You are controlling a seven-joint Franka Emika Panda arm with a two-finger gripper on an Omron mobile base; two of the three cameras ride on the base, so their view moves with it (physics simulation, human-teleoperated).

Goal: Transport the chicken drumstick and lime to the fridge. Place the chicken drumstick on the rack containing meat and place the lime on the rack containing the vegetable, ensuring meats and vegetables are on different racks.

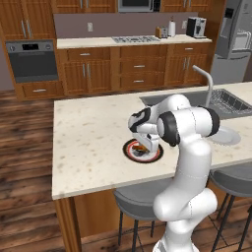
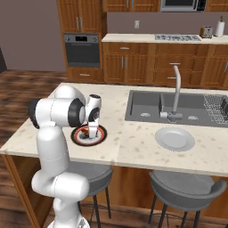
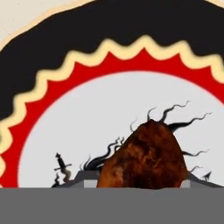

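The gripper (image 1: 143, 146) stands vertical over the patterned plate (image 1: 129, 150) on the island counter (image 1: 88, 142). The chicken drumstick (image 3: 146, 159) lies on that plate directly beneath the hand, at six o'clock in the hand view, its tip pointing toward twelve. Whether the jaws are clamped on it or merely straddling it cannot be told.

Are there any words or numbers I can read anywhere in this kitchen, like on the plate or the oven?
No text can be read anywhere.
Patterned plate: black, red and cream rings with dark squiggly drawings, no letters.
Oven: a dark display strip, too small and blurred to read.
Fridge: grey door panel, no legible label.
Chicken drumstick on the plate: no markings.
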